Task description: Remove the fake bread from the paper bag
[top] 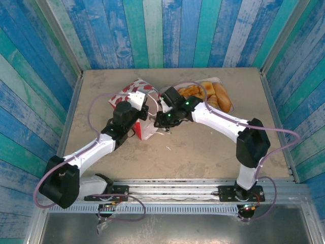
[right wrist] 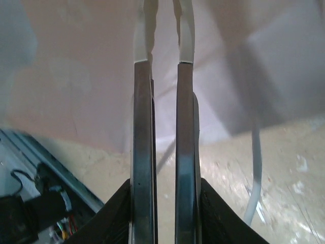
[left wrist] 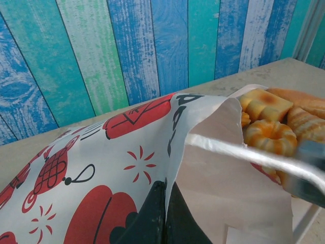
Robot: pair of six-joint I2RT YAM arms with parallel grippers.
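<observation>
The paper bag (top: 136, 96), red marks on white, lies tipped over at the table's middle. My left gripper (left wrist: 166, 189) is shut on the bag's (left wrist: 117, 152) rim edge, seen from above as the left gripper (top: 144, 110). My right gripper (right wrist: 163, 195) is partly open around metal tongs (right wrist: 142, 127), whose two arms stand slightly apart with nothing between them. The tips reach against the bag's pale paper (right wrist: 71, 76). A white cord handle crosses the bag's mouth. Fake bread (left wrist: 269, 134) shows beyond the bag's rim. Several golden pieces of fake bread (top: 216, 95) lie at the back right.
A flat white tray (top: 217, 80) holds the bread at the far right of the table. The right gripper (top: 162, 120) sits close beside the left one over the bag. A white cord handle (right wrist: 255, 178) hangs over the beige table (top: 203, 147). Blue-green plank walls enclose three sides.
</observation>
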